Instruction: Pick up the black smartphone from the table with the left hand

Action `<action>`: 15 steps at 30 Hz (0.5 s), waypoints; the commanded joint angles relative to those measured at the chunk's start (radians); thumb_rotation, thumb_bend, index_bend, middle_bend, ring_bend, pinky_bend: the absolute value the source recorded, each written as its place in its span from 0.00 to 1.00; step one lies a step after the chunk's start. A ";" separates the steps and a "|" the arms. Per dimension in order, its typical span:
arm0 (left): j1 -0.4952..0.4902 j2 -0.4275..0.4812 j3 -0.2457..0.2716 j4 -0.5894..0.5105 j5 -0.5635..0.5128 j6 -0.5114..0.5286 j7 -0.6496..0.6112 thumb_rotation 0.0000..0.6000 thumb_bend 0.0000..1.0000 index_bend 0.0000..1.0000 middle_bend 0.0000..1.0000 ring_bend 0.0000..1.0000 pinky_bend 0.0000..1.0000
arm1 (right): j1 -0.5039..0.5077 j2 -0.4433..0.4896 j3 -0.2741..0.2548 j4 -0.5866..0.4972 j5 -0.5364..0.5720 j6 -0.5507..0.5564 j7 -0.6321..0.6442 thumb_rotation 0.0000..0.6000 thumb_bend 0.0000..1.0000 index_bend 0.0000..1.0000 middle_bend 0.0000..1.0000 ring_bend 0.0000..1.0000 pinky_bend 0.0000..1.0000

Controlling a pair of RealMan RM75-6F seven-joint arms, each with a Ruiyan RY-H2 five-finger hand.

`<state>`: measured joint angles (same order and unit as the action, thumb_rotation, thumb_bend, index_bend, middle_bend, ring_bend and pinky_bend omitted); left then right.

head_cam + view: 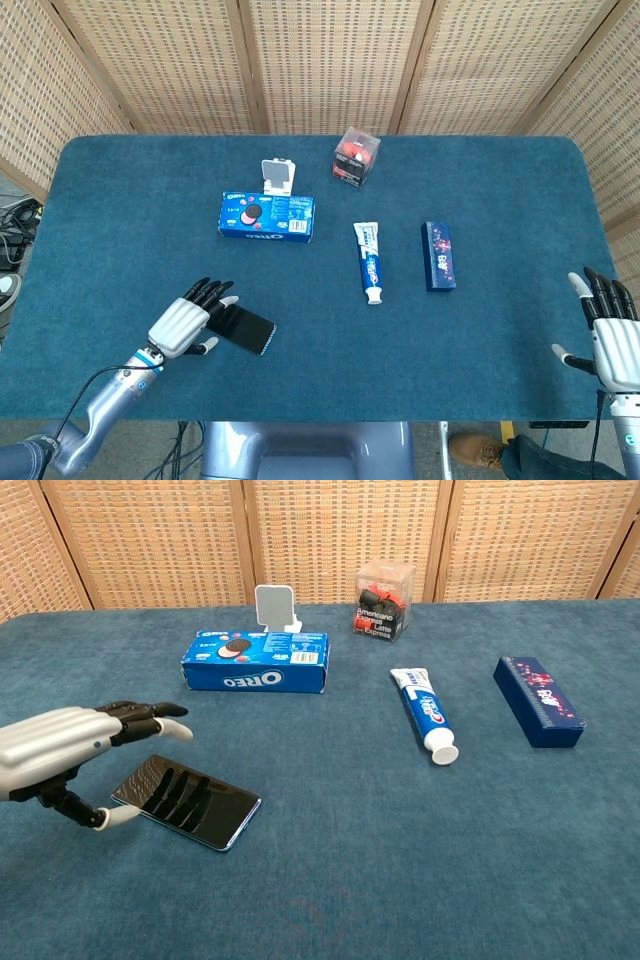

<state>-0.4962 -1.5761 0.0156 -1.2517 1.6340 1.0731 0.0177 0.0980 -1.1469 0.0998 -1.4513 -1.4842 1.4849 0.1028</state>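
Blue carpeted table (480,380), wicker screen panels (330,60) behind. Left hand (183,324) released, fingers spread above black smartphone (200,805) end. Right hand (612,340) released at table edge.

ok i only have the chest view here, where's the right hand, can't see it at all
observer: the head view shows the right hand off the right near corner of the table, fingers apart, holding nothing.
operator: and how's the left arm coming in
observer: the left arm crosses the table's near edge towards the left side, with a cable trailing by the wrist.
operator: hand over the phone from above?
observer: from above, the left hand covers only the left end of the black smartphone.
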 commanded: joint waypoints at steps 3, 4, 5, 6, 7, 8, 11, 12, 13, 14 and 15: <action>-0.010 -0.029 0.017 0.033 0.006 -0.007 -0.008 1.00 0.32 0.20 0.00 0.00 0.00 | 0.003 0.000 -0.001 0.002 0.001 -0.008 0.005 1.00 0.00 0.00 0.00 0.00 0.00; -0.011 -0.034 0.020 0.039 0.006 -0.007 -0.008 1.00 0.32 0.21 0.00 0.00 0.00 | 0.003 0.001 -0.001 0.002 0.001 -0.008 0.006 1.00 0.00 0.00 0.00 0.00 0.00; -0.012 -0.038 0.021 0.044 0.005 -0.007 -0.009 1.00 0.32 0.21 0.00 0.00 0.00 | 0.003 0.001 -0.001 0.002 0.002 -0.008 0.006 1.00 0.00 0.00 0.00 0.00 0.00; -0.012 -0.042 0.022 0.048 0.004 -0.008 -0.010 1.00 0.32 0.21 0.00 0.00 0.00 | 0.002 0.002 -0.001 0.001 0.002 -0.007 0.006 1.00 0.00 0.00 0.00 0.00 0.00; -0.013 -0.046 0.023 0.053 0.002 -0.008 -0.008 1.00 0.32 0.21 0.00 0.00 0.00 | 0.002 0.002 -0.001 0.000 0.002 -0.006 0.007 1.00 0.00 0.00 0.00 0.00 0.00; -0.014 -0.048 0.023 0.055 0.001 -0.008 -0.007 1.00 0.32 0.21 0.00 0.00 0.00 | 0.001 0.002 -0.001 0.000 0.002 -0.006 0.007 1.00 0.00 0.00 0.00 0.00 0.00; -0.015 -0.056 0.025 0.063 -0.002 -0.008 -0.004 1.00 0.32 0.21 0.00 0.00 0.00 | 0.000 0.004 -0.001 -0.002 0.002 -0.004 0.009 1.00 0.00 0.00 0.00 0.00 0.00; -0.015 -0.058 0.027 0.067 -0.003 -0.007 -0.002 1.00 0.32 0.21 0.00 0.00 0.00 | 0.000 0.005 -0.002 -0.002 0.002 -0.004 0.010 1.00 0.00 0.00 0.00 0.00 0.00; -0.015 -0.061 0.028 0.071 -0.003 -0.006 -0.002 1.00 0.32 0.21 0.00 0.00 0.00 | 0.000 0.005 -0.002 -0.003 0.001 -0.004 0.010 1.00 0.00 0.00 0.00 0.00 0.00; -0.015 -0.064 0.029 0.075 -0.004 -0.004 -0.003 1.00 0.32 0.21 0.00 0.00 0.00 | 0.000 0.006 -0.002 -0.003 0.001 -0.004 0.011 1.00 0.00 0.00 0.00 0.00 0.00; -0.016 -0.066 0.029 0.077 -0.006 -0.004 -0.004 1.00 0.32 0.21 0.00 0.00 0.00 | 0.000 0.006 -0.002 -0.004 0.001 -0.004 0.012 1.00 0.00 0.00 0.00 0.00 0.00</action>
<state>-0.5118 -1.6408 0.0440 -1.1750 1.6288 1.0684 0.0139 0.0979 -1.1409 0.0976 -1.4549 -1.4834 1.4809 0.1145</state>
